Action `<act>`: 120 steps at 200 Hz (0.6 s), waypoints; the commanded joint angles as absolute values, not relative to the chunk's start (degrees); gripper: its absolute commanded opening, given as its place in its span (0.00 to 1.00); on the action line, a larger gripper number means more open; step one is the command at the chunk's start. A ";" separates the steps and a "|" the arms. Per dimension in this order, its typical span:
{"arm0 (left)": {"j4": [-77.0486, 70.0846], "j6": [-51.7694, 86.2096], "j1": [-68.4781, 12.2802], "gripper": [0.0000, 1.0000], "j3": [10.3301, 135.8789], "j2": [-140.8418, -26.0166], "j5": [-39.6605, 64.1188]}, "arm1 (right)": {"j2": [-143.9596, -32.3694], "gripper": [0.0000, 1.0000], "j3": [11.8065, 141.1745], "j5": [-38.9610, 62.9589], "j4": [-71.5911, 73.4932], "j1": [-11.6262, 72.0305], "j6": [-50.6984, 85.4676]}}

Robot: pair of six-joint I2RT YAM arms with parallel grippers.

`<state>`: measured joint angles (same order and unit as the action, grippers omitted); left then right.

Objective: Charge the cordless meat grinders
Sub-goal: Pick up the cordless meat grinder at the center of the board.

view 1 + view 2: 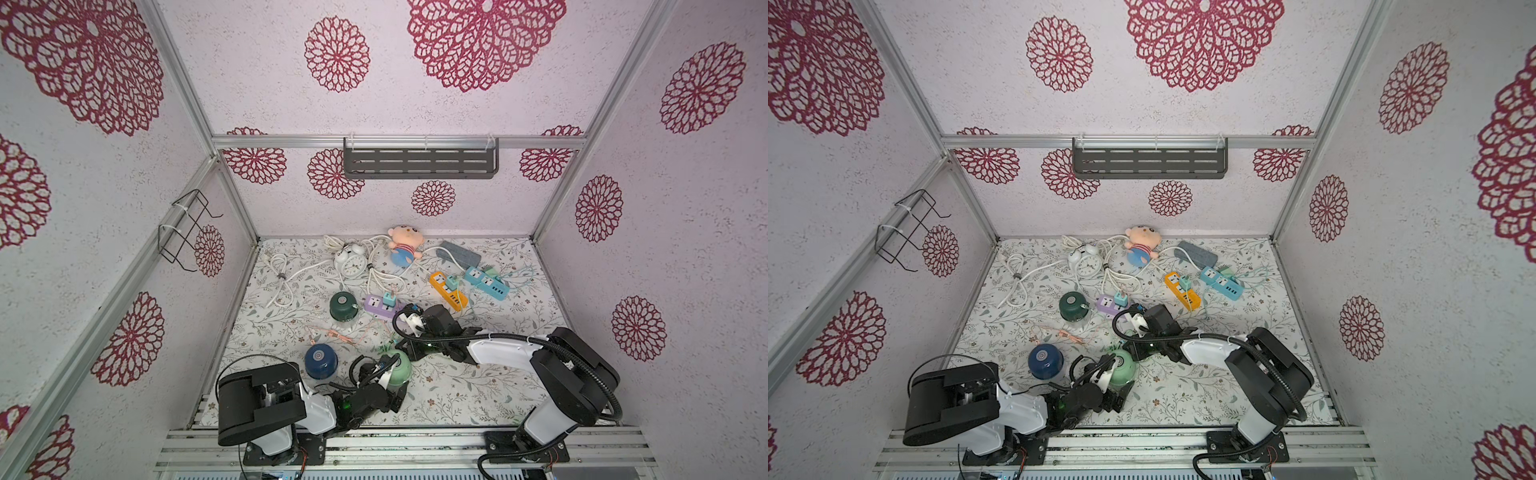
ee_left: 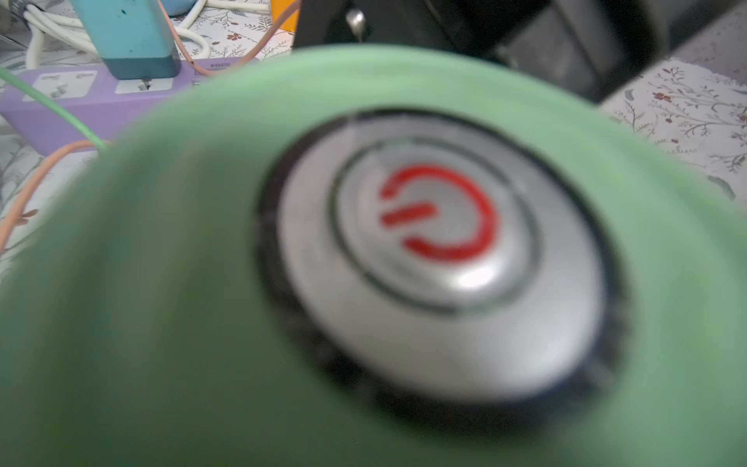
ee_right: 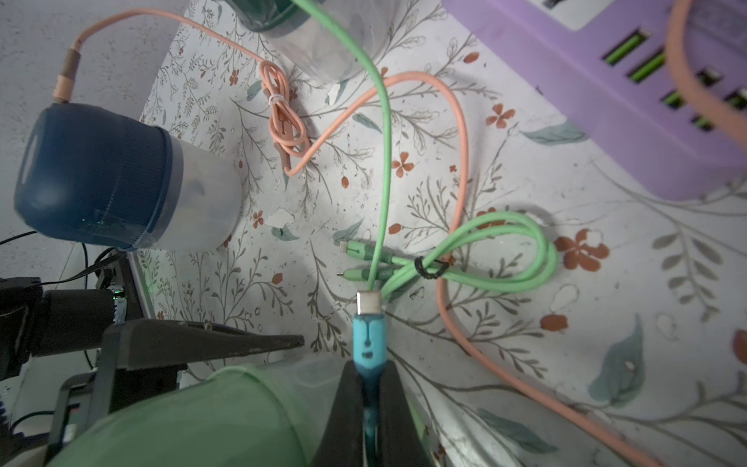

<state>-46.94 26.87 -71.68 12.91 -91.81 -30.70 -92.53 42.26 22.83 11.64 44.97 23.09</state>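
Right gripper (image 3: 368,366) grips the blue cable plug (image 3: 366,331) beside the unconnected light green grinder (image 3: 194,420); navy grinder (image 3: 93,174) already has its pink cable (image 3: 465,153).

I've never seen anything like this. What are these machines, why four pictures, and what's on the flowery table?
Those are two robot arms, the left arm and the right arm, each ending in a two-fingered gripper. Both top views look down on the whole scene from one double camera; the other two pictures come from small cameras on the wrists. On the flowery tablecloth are three round domed gadgets with silver buttons: the light green grinder, the dark green grinder and the navy blue grinder. Around them lie a purple power strip, an orange power strip, a white twin-bell alarm clock, a plush doll and loose cables. The left gripper has its jaws wide around the light green grinder. The right gripper is shut on a blue charging plug with a silver tip.
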 commanded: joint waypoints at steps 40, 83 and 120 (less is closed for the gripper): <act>-48.76 28.54 -71.19 0.97 15.59 -94.22 -32.51 | -88.12 0.00 38.39 21.57 14.32 47.67 25.09; -46.76 29.74 -70.81 0.97 16.99 -95.26 -32.48 | -85.45 0.00 36.40 21.49 14.13 48.88 25.05; -43.87 31.43 -70.15 0.98 18.63 -96.72 -33.33 | -83.36 0.00 35.20 21.50 14.06 50.03 24.87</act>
<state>-46.39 30.13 -71.57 16.97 -94.94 -32.86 -86.46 35.51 16.67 12.99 47.07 24.14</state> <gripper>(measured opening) 0.973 0.071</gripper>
